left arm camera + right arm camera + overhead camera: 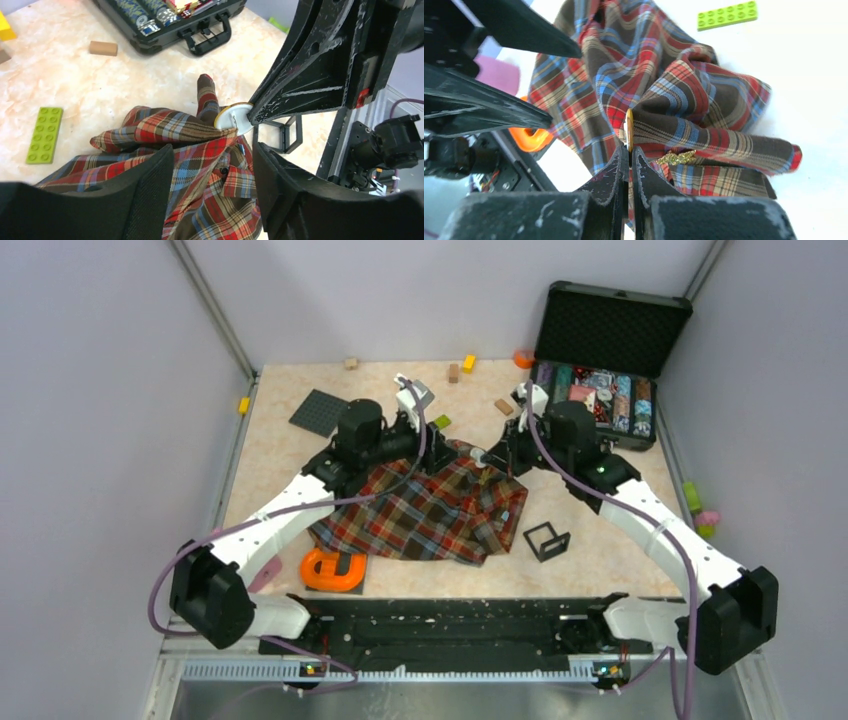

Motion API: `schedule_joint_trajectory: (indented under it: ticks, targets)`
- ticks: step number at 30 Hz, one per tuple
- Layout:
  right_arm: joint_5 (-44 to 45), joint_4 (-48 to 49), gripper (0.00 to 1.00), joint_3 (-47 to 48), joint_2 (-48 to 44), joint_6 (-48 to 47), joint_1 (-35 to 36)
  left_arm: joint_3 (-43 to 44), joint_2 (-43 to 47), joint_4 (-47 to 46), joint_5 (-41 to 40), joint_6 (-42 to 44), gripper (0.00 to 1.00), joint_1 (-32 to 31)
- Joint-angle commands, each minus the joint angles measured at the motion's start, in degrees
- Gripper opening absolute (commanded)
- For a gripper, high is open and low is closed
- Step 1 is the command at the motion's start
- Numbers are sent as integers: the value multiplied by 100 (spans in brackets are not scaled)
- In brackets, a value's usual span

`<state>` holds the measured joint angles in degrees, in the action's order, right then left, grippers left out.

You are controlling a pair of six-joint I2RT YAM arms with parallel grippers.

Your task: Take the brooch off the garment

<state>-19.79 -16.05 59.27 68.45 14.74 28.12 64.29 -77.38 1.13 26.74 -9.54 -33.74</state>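
Partly hidden, brooch (234,119) pinched edge-on by right fingers (616,172); left fingers (145,195) spread over garment (165,125).

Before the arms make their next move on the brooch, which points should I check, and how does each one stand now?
1. Right hand shut on the edge of the brooch: ok.
2. Brooch free of the shirt: not ok, the cloth rises in a peak to the disc.
3. Left hand pinning the shirt down: not ok, its jaws stand open above the cloth.
4. Clasp undone: cannot tell, cloth hides the back of the disc.
5. Black wire cube apart from the shirt: ok.
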Motion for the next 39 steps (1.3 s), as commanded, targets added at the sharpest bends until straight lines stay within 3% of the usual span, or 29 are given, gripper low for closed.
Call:
schedule_joint_trajectory:
  ticks: [1, 2, 3, 5, 7, 15, 25, 39]
  targets:
    - [-1150, 489, 0, -95, -426, -208, 40, -859, 484, -1702, 792, -289, 73, 297]
    - [-1280, 690, 0, -208, -509, -182, 43, -1056, 524, -2039, 1037, -614, 88, 485]
    - [-1326, 915, 0, -315, -595, -126, 38, -1202, 505, -2392, 1426, -1096, 92, 690]
    - [-1356, 1113, 0, -434, -708, -70, 43, -1431, 363, -3101, 2150, -1537, 92, 956]
    - [-1424, 1125, 0, -404, -672, -22, 36, -1437, 284, -3184, 2426, -1614, 93, 988]
    - [-1835, 979, 0, -112, -319, 165, 36, -1475, 240, -3249, 2601, -1335, 94, 824]
    - [-2118, 1094, 0, 50, -15, 670, 36, -1292, -6, -2532, 2256, -528, 70, 504]
    - [-2389, 1149, 0, -3, 141, 891, 39, -1258, -78, -2585, 2309, -484, 40, 473]
